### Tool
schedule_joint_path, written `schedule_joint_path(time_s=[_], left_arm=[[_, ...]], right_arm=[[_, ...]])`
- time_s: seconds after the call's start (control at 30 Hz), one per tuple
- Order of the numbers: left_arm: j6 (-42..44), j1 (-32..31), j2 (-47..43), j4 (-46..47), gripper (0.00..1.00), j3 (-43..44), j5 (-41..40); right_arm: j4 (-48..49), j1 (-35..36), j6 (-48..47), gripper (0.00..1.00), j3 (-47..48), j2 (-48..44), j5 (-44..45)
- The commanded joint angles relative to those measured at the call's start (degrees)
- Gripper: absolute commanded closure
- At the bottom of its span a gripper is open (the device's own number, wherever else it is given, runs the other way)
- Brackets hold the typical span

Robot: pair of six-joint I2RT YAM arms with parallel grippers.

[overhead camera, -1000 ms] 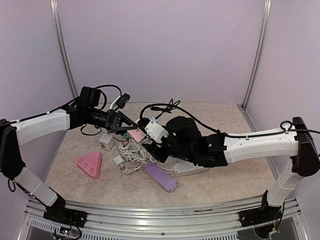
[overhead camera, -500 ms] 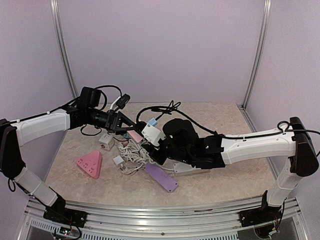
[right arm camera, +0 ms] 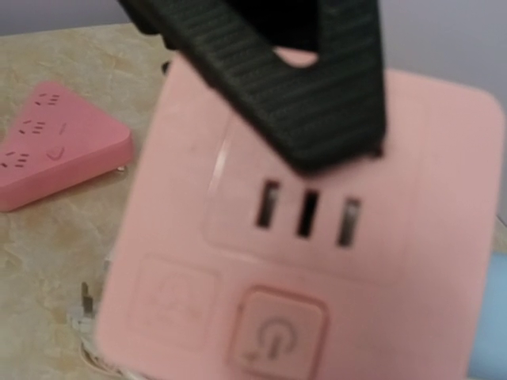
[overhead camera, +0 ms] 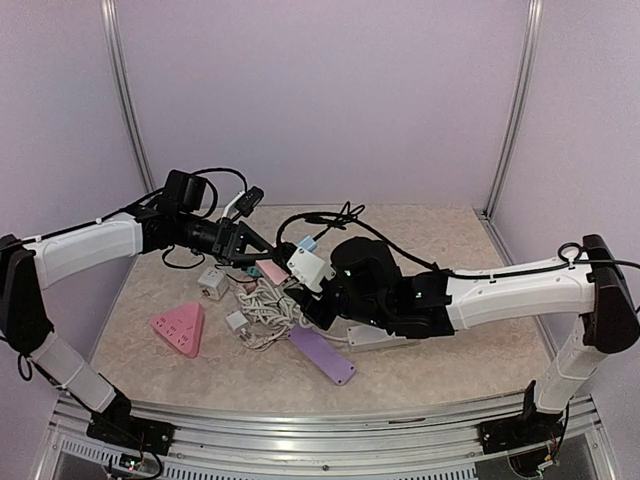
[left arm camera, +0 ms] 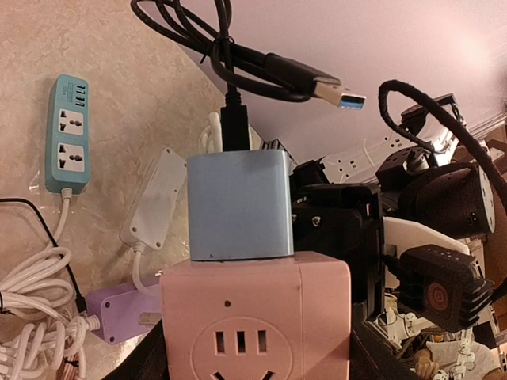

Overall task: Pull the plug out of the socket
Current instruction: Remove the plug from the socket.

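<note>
Even, soft light overhead; right wrist view blurred close-up.

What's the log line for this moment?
step: pre-pull | left gripper: shut on socket | right gripper: at socket, grip unclear | plug: seated in socket

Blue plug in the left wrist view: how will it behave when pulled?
Likely rigid: the blue plug is a boxy block seated on the pink socket. Its smooth faces may slip. The black cable in its top looks floppy and should trail behind.
</note>
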Motion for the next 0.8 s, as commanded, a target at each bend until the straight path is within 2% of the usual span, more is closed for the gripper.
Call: schedule_joint_path(time_s=[0.0,0.4,0.6,0.77], left_arm=[[5.8,-1.8,0.5,-2.7,1.00,4.2,5.0],[10.7,-3.6,3.5,-9.4,1.00,6.9,8.7],[10.6,-3.6,3.3,-9.1,1.00,6.8,5.6],[7.4,-3.0,2.3,-4.8,1.00,5.0,4.4]], right_arm=[[4.8,-1.0,1.0,0.90,-2.9,-4.4,-6.4],[2.6,-1.3,-2.2,0.91,-3.1,-5.5,-13.9],[2.7,-1.3,-1.8,0.92,-2.6,-5.1,-12.7],[5.3,-1.3,0.2,0.92,-3.6,-5.0,-10.2]])
